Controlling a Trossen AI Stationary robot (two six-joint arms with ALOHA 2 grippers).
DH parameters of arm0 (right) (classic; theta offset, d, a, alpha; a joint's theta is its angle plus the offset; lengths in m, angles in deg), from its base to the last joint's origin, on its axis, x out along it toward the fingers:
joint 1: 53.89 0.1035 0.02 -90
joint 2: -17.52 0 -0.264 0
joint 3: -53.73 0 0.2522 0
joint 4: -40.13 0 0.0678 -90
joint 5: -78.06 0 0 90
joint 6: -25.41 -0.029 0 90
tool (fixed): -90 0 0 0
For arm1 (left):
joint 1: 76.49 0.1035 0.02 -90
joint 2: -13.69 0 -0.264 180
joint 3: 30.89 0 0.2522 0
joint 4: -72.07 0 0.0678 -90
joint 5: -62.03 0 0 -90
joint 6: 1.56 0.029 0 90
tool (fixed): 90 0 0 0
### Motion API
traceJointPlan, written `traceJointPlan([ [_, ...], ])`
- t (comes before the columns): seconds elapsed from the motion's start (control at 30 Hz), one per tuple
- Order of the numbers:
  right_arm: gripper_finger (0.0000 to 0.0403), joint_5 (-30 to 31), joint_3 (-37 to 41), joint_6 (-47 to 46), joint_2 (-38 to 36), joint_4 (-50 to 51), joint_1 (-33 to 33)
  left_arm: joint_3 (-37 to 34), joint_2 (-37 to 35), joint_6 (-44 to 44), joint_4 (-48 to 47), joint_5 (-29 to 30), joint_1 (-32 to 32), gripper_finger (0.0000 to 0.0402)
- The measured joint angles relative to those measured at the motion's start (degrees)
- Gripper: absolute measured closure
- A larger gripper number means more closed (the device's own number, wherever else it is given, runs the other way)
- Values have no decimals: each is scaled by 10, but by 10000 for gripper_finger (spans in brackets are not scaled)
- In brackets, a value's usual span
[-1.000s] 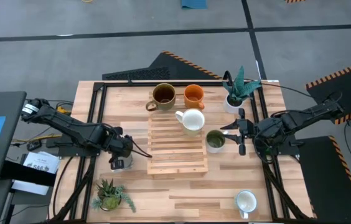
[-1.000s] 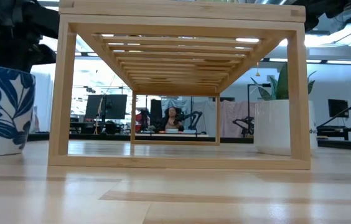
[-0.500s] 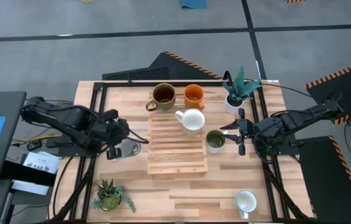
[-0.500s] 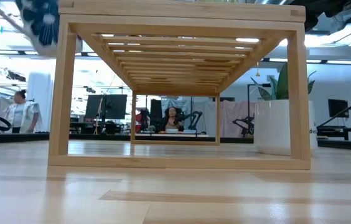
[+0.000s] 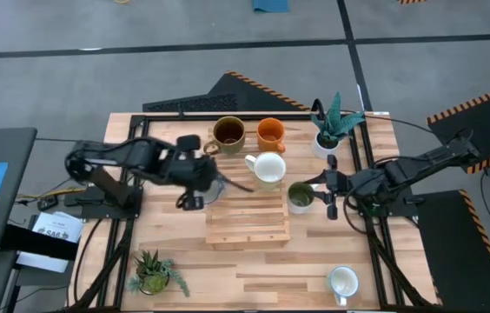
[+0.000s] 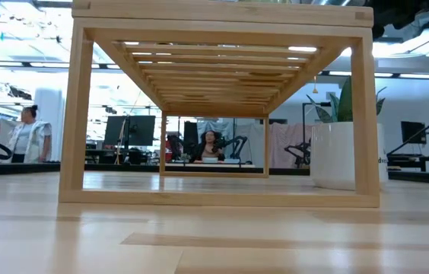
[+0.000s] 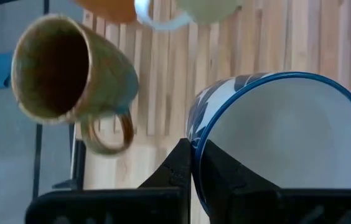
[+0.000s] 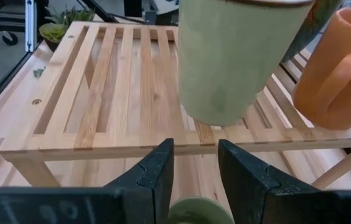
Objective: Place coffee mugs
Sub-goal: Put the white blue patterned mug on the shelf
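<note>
Room: grey floor (image 5: 228, 43) with dark seam lines and orange-black hazard-striped mats (image 5: 480, 100). Pale wood desk (image 5: 245, 274). Beyond it, bright ceiling lights (image 6: 302, 49), monitors (image 6: 131, 129), a seated person (image 6: 211, 144), a standing person (image 6: 28, 133).

Rack (image 5: 247, 209): sitting mid-table.
Plants: one (image 5: 333, 122) standing at far right corner, another (image 5: 152, 274) at near left.
Keyboard (image 5: 188, 105): lying behind table.
</note>
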Motion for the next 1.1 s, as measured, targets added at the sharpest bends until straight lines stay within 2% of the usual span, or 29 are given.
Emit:
traceJointPlan([
  [0.27, 251, 0, 0, 0, -2, 0, 0, 21, 50, 42, -1, -61, 60, 401],
  [0.5, 251, 0, 0, 0, -1, 0, 0, 18, 61, 78, 28, -79, 88, 401],
  [0.83, 251, 0, 0, -1, -1, 0, 0, 18, 63, 101, 34, -71, 101, 347],
  [1.1, 251, 0, 0, -1, -1, 0, 0, 18, 63, 115, 37, -59, 101, 328],
])
